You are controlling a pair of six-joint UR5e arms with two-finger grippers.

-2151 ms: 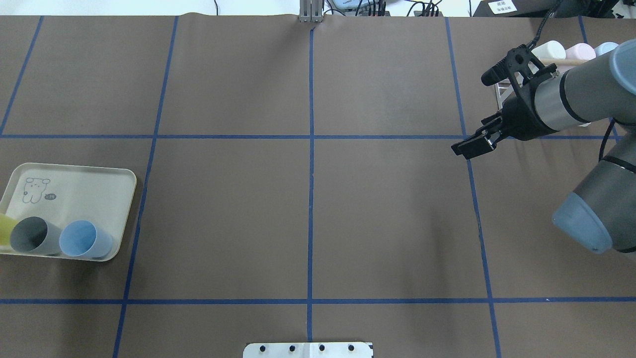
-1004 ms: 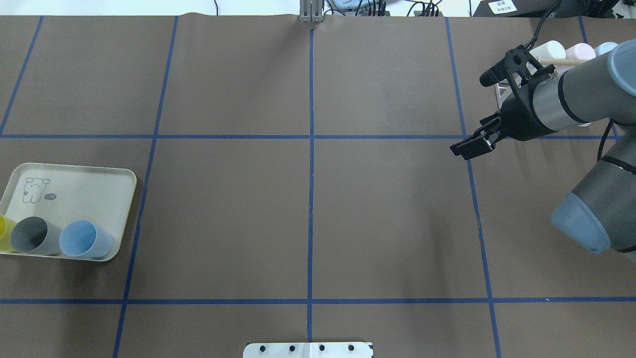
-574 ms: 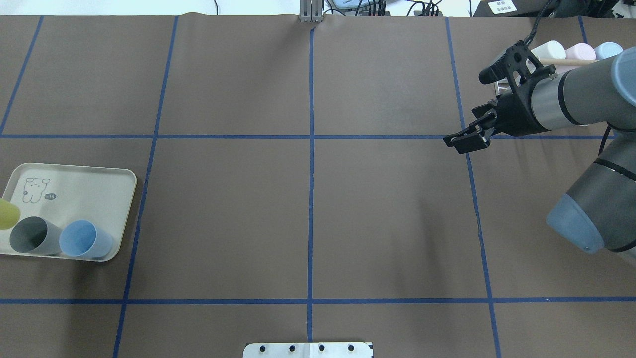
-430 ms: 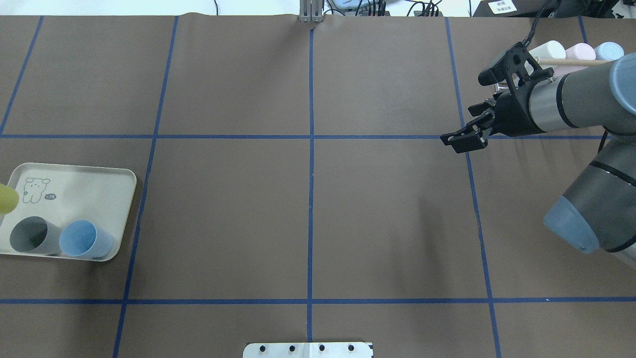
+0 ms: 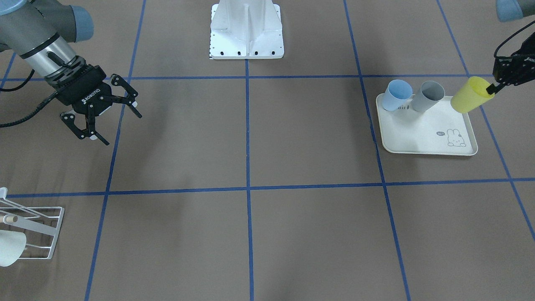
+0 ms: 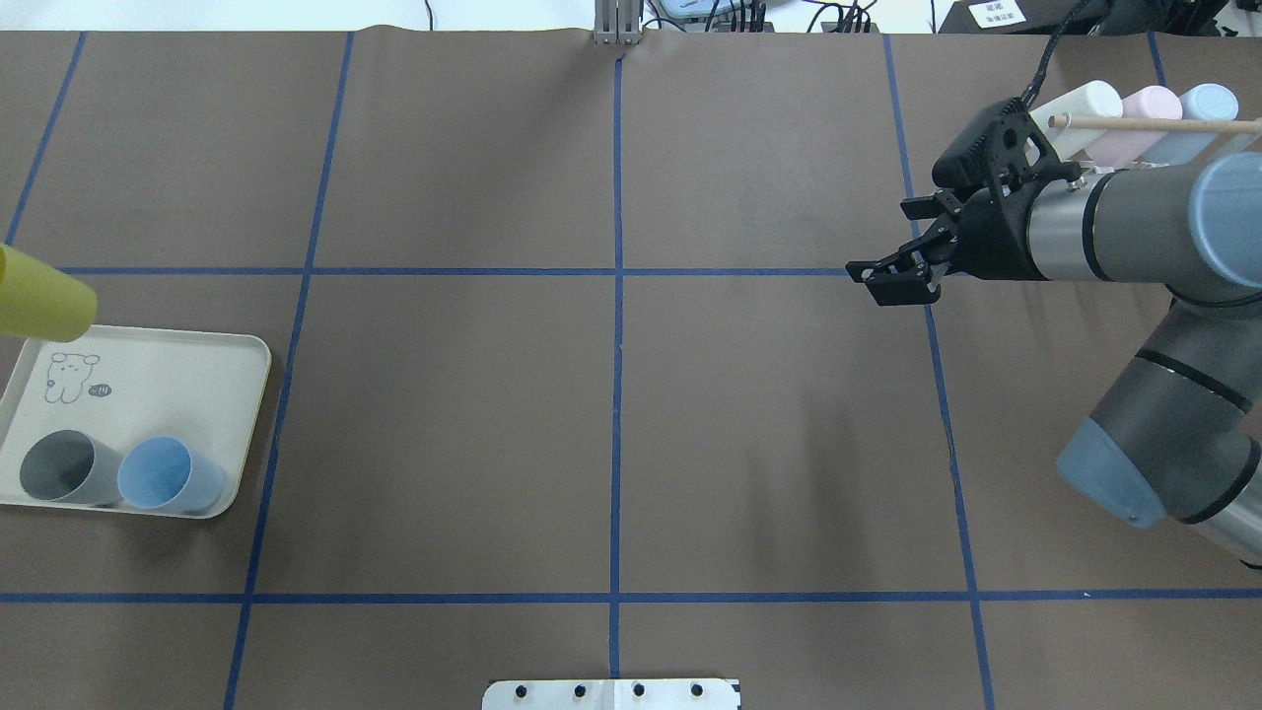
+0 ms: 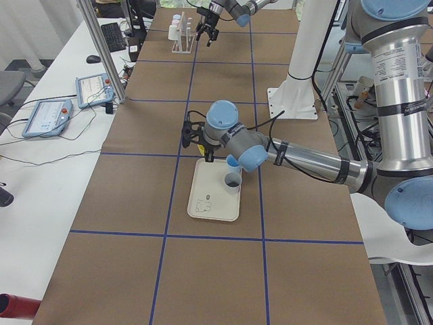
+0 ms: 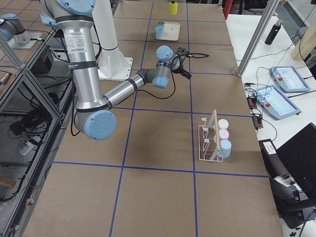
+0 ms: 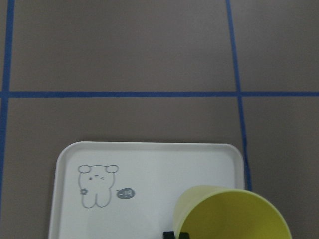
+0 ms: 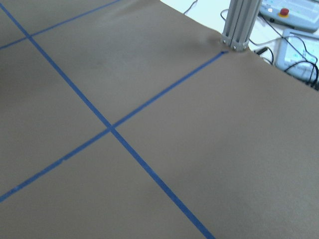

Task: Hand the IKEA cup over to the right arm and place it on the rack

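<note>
Yellow cup [image 5: 467,95] raised above tray [image 5: 422,134], apparently gripped

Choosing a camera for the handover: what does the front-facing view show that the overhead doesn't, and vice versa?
Front-facing only: the left pincer gripping the yellow cup. Overhead only: the pink cup and pale-blue cup on the rack. Both: the yellow cup, the tray with its grey cup and blue cup, and the open right pincer.

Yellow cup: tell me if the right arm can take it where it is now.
Probably not yet. The yellow cup hangs in the left gripper over the tray edge at the far end, while the open right gripper hovers well short. Nothing stands between them, so a handover looks unobstructed.
</note>
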